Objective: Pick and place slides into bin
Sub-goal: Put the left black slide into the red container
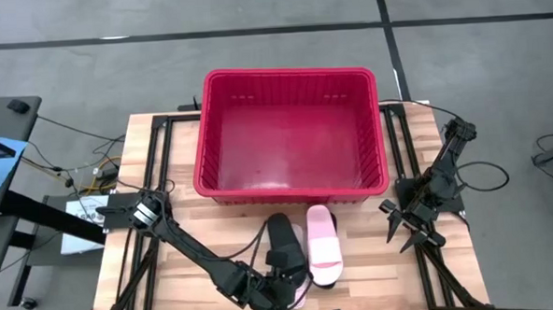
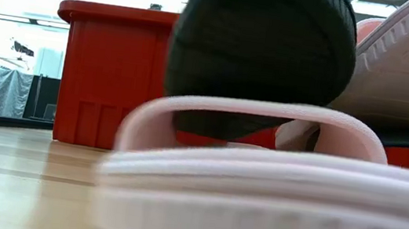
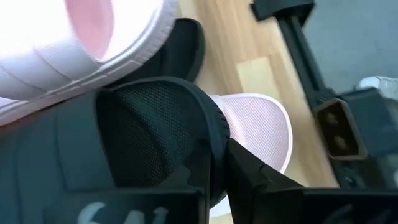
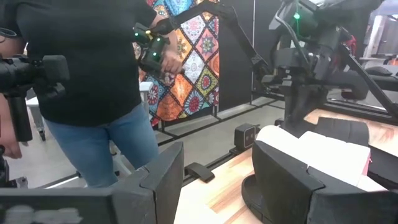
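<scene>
Left pincer reaches low, clamped on black slide sole's edge.

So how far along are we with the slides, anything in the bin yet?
Nothing done yet: the red bin looks empty in the high view. In hand: the left gripper has shut on the sole's edge of a black slide in the pile by the table's near edge. Left: that one, the pink slide beside it and the others underneath. The right gripper waits open off to the right.

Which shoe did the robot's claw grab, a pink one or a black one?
A black slide. The left gripper is shut on the edge of its sole, beside the pink slide, which nothing holds.
</scene>
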Action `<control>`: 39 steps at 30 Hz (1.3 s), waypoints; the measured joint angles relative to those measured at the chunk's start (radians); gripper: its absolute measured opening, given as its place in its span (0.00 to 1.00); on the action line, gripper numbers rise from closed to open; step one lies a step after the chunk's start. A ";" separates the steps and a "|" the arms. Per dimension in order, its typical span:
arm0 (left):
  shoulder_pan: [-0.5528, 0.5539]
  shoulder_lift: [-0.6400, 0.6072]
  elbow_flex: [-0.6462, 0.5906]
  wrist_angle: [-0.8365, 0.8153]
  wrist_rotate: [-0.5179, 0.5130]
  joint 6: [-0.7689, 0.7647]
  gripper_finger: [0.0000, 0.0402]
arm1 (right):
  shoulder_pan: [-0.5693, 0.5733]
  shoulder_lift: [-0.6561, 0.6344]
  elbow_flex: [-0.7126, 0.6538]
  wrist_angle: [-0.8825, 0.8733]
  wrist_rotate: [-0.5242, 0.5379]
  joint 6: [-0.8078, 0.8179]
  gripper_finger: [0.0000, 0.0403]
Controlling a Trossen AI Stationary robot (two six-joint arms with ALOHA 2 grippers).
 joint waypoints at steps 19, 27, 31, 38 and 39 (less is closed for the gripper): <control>-0.061 0.001 0.307 -0.450 -0.095 -0.017 0.02 | 0.000 0.000 0.000 0.000 0.000 0.000 0.46; -0.090 0.001 0.467 -0.497 -0.100 -0.005 0.02 | 0.000 0.000 0.000 0.000 0.000 0.000 0.46; -0.107 0.001 0.554 -0.532 -0.100 0.013 0.02 | 0.000 0.000 0.000 0.000 0.000 0.000 0.46; -0.135 -0.040 0.586 -0.505 -0.107 0.038 0.02 | 0.000 0.000 0.000 0.000 0.000 0.000 0.46; -0.138 -0.052 0.585 -0.499 -0.109 0.038 0.02 | 0.000 0.000 0.000 0.000 0.000 0.000 0.46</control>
